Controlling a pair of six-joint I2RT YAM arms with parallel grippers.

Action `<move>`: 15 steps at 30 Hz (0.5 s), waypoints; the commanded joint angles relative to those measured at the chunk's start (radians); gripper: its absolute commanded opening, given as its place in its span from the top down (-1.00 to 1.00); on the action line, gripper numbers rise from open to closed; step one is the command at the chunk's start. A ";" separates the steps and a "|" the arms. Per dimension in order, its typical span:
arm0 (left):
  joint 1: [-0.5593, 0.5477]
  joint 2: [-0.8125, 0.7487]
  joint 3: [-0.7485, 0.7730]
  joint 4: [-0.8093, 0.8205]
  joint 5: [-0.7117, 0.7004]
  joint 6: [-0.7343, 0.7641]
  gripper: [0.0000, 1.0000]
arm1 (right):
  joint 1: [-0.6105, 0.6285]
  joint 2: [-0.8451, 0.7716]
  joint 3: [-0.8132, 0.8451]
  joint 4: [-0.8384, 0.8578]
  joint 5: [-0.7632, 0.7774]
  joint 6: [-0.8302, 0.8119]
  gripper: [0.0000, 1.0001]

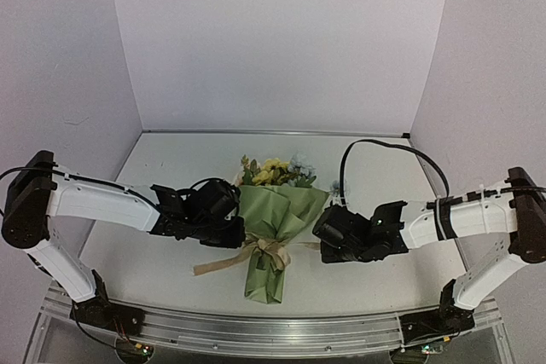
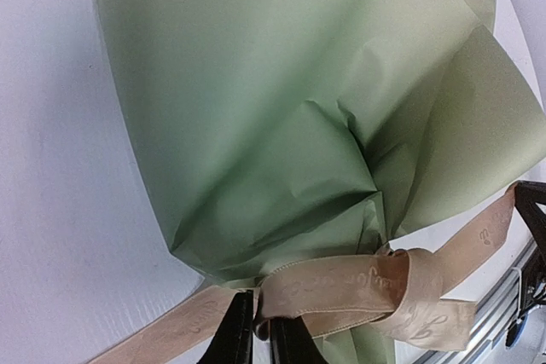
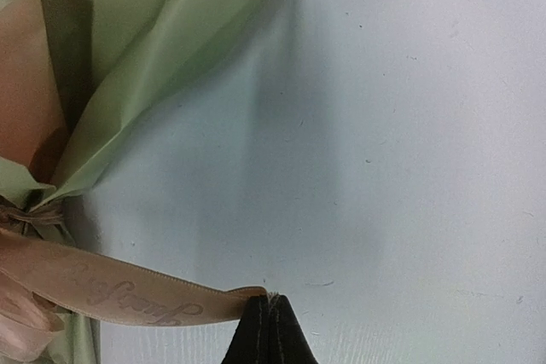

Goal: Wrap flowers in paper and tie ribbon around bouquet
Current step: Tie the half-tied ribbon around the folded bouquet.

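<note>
A: Where does the bouquet [image 1: 273, 236] lie?
B: Flat on the white table [image 1: 171, 176], between the two arms. The flowers [image 1: 275, 170] point toward the back wall and the narrow end of the olive paper [image 1: 281, 210] cone points toward the bases.
A: And the ribbon [image 1: 269, 251]?
B: It is wound round the cone's waist, with a loop there and a tail running out to either side.
A: The left gripper [image 2: 260, 334]?
B: It is right at the waist, on the bouquet's left flank. Its wrist camera shows the two dark fingers almost together, with an edge of the ribbon loop caught in the slim gap (the knot sits just beyond the tips).
A: The right one?
B: The right gripper [image 3: 270, 321] stands a little off the bouquet's right side, jaws pressed together on the very end of one tail — that tail runs from the waist across to the fingertips. There is lettering on it, too small to read.
A: Does either claw touch the paper?
B: The left is just beside it, but whether it touches I cannot tell. The right is apart from it.
</note>
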 commanded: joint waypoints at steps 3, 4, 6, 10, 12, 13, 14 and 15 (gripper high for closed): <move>-0.003 -0.004 0.020 0.059 0.034 -0.042 0.65 | 0.009 -0.001 0.053 -0.022 0.015 -0.024 1.00; -0.003 -0.005 0.021 0.058 0.035 -0.048 0.62 | 0.012 -0.001 0.055 -0.020 0.013 -0.026 1.00; -0.002 -0.005 0.022 0.059 0.037 -0.053 0.60 | 0.015 0.005 0.061 -0.019 0.006 -0.028 1.00; -0.003 0.004 0.025 0.067 0.047 -0.057 0.52 | 0.018 0.019 0.069 -0.017 -0.002 -0.029 1.00; -0.002 0.014 0.029 0.066 0.052 -0.057 0.50 | 0.018 0.022 0.069 -0.017 -0.001 -0.029 1.00; -0.002 0.017 0.030 0.070 0.053 -0.058 0.50 | 0.018 0.022 0.069 -0.017 0.000 -0.029 1.00; -0.002 0.020 0.031 0.073 0.055 -0.059 0.51 | 0.018 0.023 0.069 -0.017 0.001 -0.028 1.00; -0.002 0.025 0.035 0.074 0.056 -0.058 0.54 | 0.018 0.023 0.069 -0.017 0.001 -0.027 1.00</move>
